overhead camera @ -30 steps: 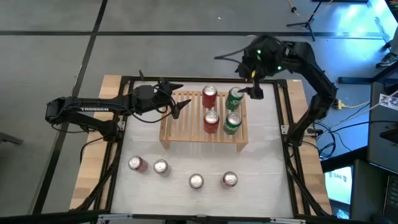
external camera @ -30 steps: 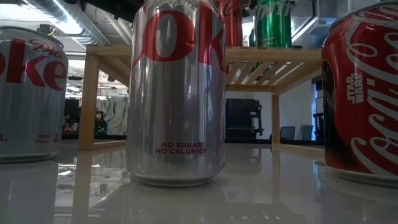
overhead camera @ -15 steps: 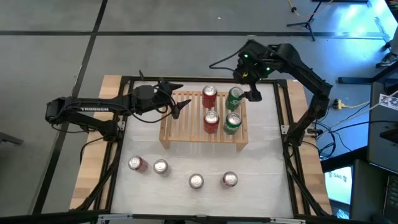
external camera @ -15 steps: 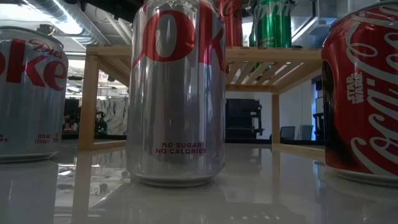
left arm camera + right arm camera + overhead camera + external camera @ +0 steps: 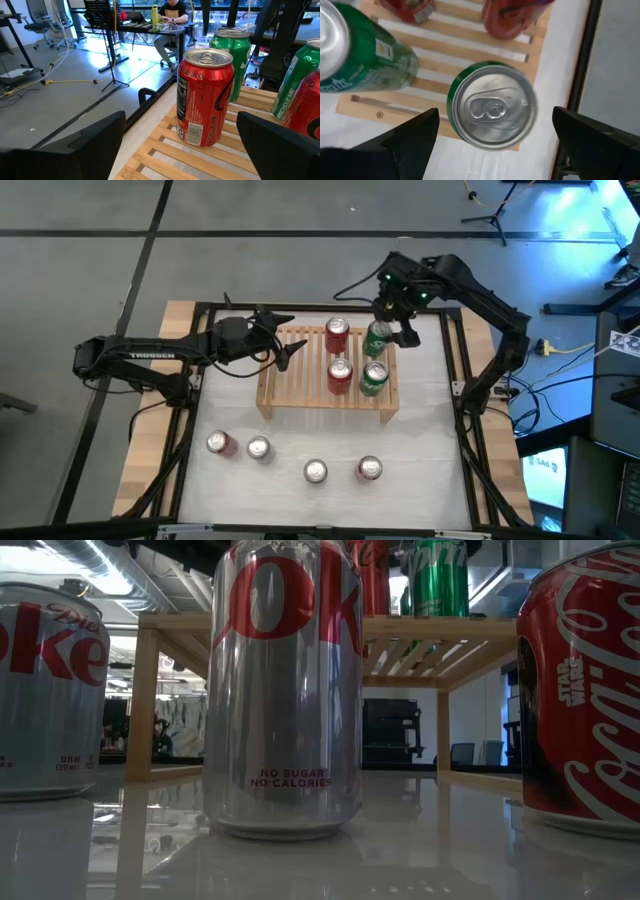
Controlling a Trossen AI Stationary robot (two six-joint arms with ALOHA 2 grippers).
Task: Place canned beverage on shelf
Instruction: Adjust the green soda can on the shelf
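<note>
The light wooden shelf stands mid-table with two red cans and two green cans upright on its slats. My right gripper hangs open above the far green can, pointing steeply down, one finger on either side of the can's top and clear of it. My left gripper waits open and nearly level over the shelf's left part, facing the far red can. Several more cans stand on the table's near part: red, silver, silver, red.
A black frame borders the white table top. The shelf's left slats are bare. In the low view a silver can stands close in front, with another silver can and a red can beside it, before the shelf.
My right gripper has come down toward the far green can on the shelf, shifting slightly toward the table's left, and has tipped to point more steeply down. It stays open. The cans have not moved.
</note>
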